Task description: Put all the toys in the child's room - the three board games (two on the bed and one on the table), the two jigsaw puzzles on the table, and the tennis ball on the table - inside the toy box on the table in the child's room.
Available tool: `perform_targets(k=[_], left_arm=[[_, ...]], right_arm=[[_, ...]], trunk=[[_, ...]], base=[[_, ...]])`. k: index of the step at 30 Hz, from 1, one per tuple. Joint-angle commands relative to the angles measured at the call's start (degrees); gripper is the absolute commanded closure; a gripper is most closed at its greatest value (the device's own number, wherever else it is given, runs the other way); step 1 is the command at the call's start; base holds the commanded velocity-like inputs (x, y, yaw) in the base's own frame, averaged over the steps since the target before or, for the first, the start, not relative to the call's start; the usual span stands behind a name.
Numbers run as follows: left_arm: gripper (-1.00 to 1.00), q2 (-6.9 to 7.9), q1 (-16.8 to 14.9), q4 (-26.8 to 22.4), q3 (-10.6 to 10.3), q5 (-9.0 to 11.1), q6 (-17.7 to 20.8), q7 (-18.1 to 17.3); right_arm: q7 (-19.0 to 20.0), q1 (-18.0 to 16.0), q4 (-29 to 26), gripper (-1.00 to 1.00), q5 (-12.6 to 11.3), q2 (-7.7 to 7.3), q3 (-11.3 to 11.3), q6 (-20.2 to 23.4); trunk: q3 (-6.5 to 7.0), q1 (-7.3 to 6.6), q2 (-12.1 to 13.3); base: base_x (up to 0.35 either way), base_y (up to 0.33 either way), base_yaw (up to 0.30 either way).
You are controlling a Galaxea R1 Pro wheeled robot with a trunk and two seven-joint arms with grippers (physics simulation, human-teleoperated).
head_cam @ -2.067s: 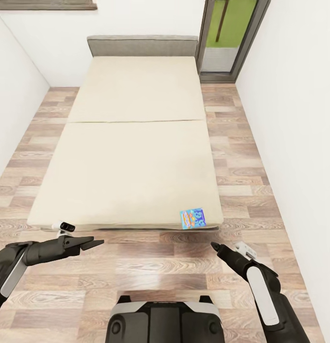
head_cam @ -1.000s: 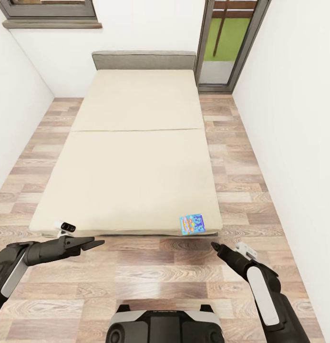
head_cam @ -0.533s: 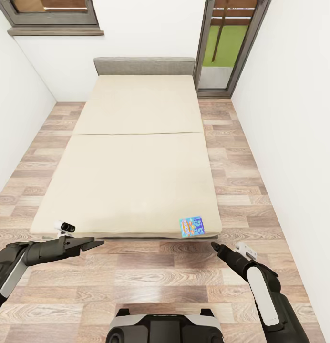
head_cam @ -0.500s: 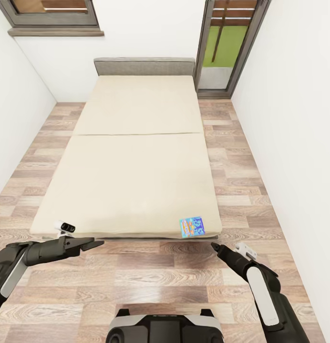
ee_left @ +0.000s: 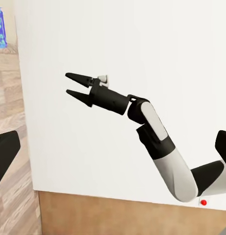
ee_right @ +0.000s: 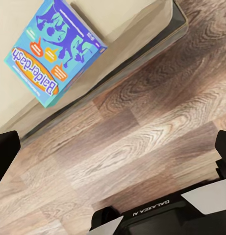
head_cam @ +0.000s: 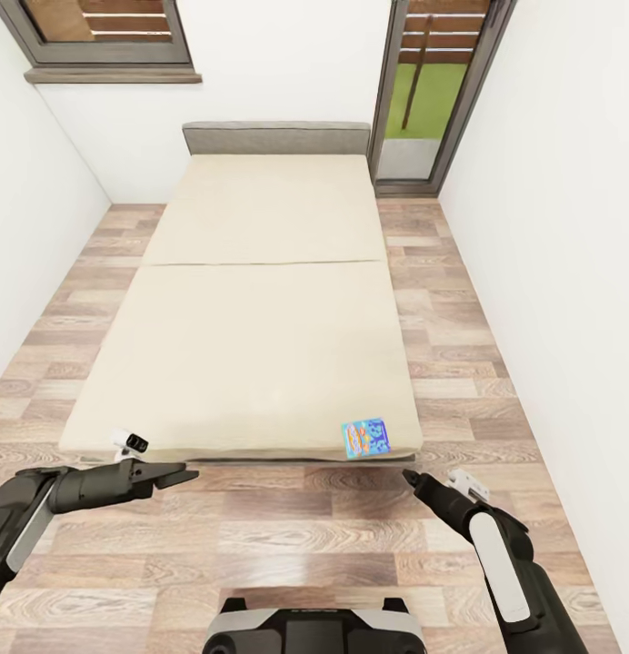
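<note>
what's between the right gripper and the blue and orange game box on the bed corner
Only bare wood-plank floor and the beige mattress's edge separate the right gripper from the blue-and-orange game box, seen in the head view.

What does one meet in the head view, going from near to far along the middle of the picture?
Robot base → wood floor → board game at the bed's near edge → bed → grey headboard → white wall.
</note>
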Motion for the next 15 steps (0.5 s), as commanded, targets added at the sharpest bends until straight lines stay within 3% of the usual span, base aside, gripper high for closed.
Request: perform_targets(k=[1, 10, 15], left_arm=[[-1.0, 0.04, 0.0, 0.1, 0.0, 0.0, 0.6, -0.2], [-1.0, 1.24, 0.0, 1.0, 0.8, -0.1, 0.6, -0.3], [-1.0, 1.18, 0.0, 1.0, 0.9, -0.1, 0.6, -0.4]], right_arm=[[-0.5, 0.0, 0.0, -1.0, -0.6, 0.04, -0.1, 0.2], [-0.4, -0.1, 0.7, -1.0, -0.6, 0.01, -0.1, -2.1], [-0.4, -0.1, 0.8, -1.0, -0.7, -1.34, 0.0, -2.4]], trunk=[[0.02, 0.03, -0.1], [0.88, 0.03, -0.1], [1.35, 0.03, -0.1]], base=[[0.0, 0.0, 0.0], [0.0, 0.0, 0.0], [0.0, 0.0, 0.0]])
